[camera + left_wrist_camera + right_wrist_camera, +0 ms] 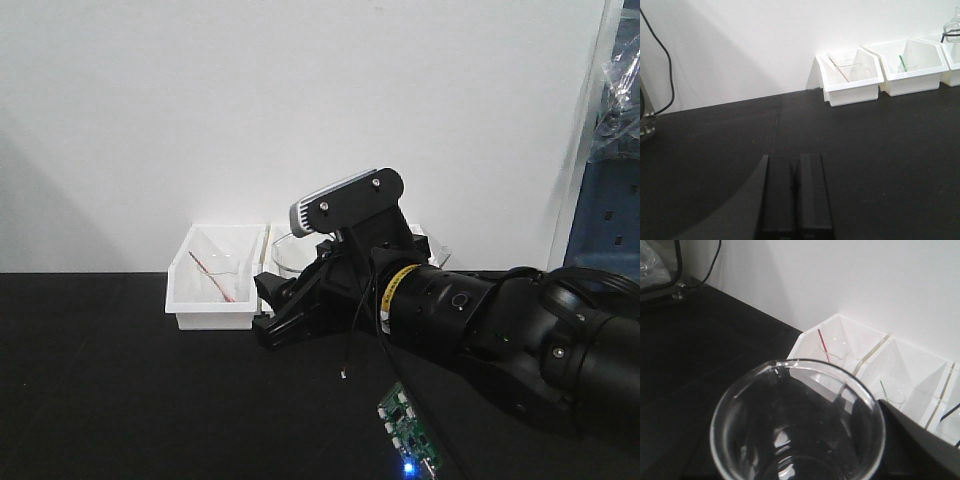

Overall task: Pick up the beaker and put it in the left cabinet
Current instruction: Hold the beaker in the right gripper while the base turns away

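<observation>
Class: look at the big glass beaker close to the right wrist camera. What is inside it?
Nothing shows inside the beaker: only clear glass and reflections. Its base runs off the picture's lower edge, so the very bottom cannot be checked.

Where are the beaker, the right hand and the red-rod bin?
beaker (797,435): right wrist view, inside of the glass seen through its open mouth.
right hand (268,310): front view, gap between the black fingertips.
red-rod bin (205,318): front view, white front wall.
</observation>
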You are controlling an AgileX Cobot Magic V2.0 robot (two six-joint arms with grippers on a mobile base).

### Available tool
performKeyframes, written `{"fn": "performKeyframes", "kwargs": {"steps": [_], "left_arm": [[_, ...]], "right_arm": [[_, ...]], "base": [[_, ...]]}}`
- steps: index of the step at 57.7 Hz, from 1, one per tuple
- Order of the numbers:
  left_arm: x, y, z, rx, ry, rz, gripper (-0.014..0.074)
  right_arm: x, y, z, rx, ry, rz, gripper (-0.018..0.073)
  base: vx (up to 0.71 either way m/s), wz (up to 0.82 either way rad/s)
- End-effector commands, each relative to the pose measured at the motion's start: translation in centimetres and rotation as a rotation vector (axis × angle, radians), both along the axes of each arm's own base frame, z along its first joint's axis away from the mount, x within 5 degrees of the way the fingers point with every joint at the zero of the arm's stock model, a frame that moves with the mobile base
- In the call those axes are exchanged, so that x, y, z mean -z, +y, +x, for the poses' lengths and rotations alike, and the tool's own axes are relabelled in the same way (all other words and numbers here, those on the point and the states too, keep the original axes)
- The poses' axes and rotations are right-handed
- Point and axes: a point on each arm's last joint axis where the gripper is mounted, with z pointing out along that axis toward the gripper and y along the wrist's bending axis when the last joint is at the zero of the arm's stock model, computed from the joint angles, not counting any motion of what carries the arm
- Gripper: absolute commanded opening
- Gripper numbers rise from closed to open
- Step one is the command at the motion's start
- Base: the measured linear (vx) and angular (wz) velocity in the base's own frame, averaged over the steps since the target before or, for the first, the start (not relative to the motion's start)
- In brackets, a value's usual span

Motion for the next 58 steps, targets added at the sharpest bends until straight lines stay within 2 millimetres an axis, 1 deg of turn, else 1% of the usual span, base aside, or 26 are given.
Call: {"fn": "performKeyframes", "kwargs": {"steps": [1, 27, 58], "left_arm": [[-1.41, 0.01, -0.17, 0.001, -0.110, -0.008, -0.0006], [-1.41, 0.01, -0.17, 0.001, -0.110, -0.008, -0.0006], [-1.41, 0.01, -0.17, 0.001, -0.110, -0.008, -0.0006]], "right_arm": [[-3.34, -0.23, -0.86, -0.038, -0.112, 0.087, 0.0155], [-3.34, -0.23, -0.86, -0.038, -0.112, 0.087, 0.0155], [-3.34, -0.23, -0.86, -0.038, -0.112, 0.087, 0.0155]], "base": [[-0.08, 0.06], [-0.11, 0.14], [-0.15, 0.49]]}}
